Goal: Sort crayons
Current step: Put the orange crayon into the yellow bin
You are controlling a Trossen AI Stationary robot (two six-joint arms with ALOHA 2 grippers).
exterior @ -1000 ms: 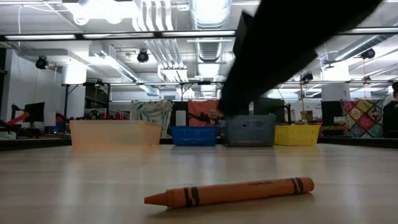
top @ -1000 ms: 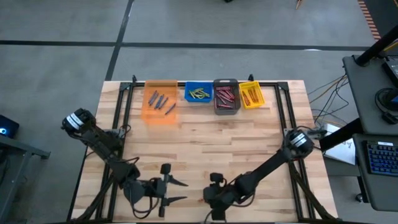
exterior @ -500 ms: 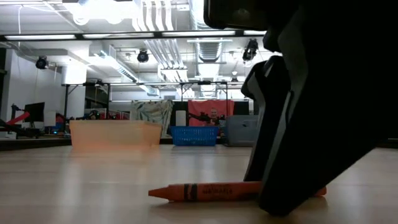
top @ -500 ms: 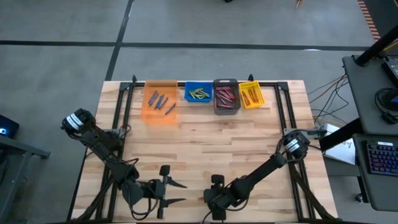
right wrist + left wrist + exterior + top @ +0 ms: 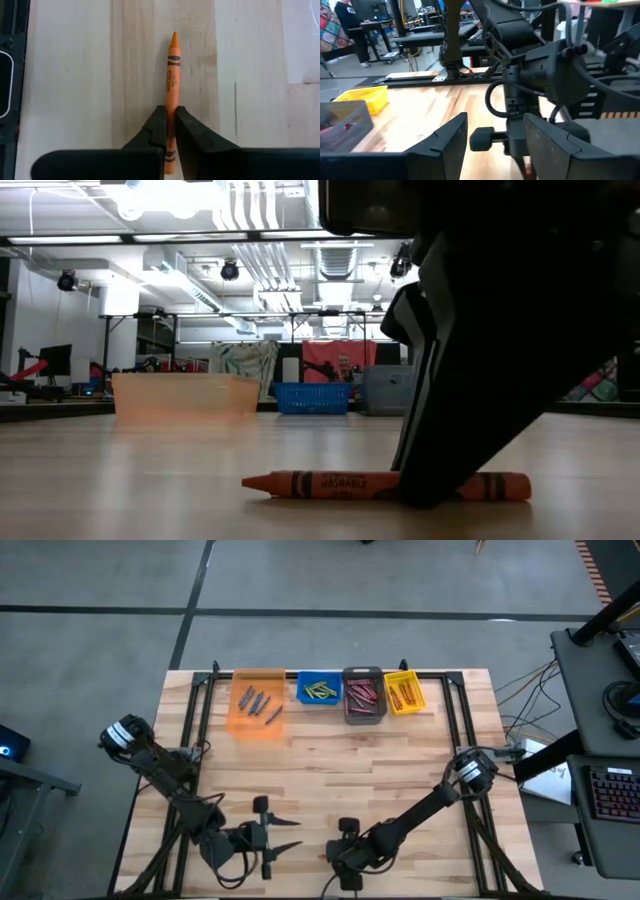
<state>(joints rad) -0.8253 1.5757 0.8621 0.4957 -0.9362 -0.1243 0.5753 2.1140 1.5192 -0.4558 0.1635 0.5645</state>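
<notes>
This is a robotics lab or workshop: bare ceiling ducts [image 5: 335,205] and strip lights [image 5: 170,195] run overhead, other workbenches [image 5: 427,37] carry equipment, a person [image 5: 347,22] stands at one, and a keyboard [image 5: 612,790] sits beside the wooden tabletop [image 5: 330,755].

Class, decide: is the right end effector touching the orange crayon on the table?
Touching. The right wrist view shows the right end effector with both fingers pressed against the orange crayon.

Paper-wrapped crayon [image 5: 171,85], matt wood table [image 5: 75,75]
</notes>
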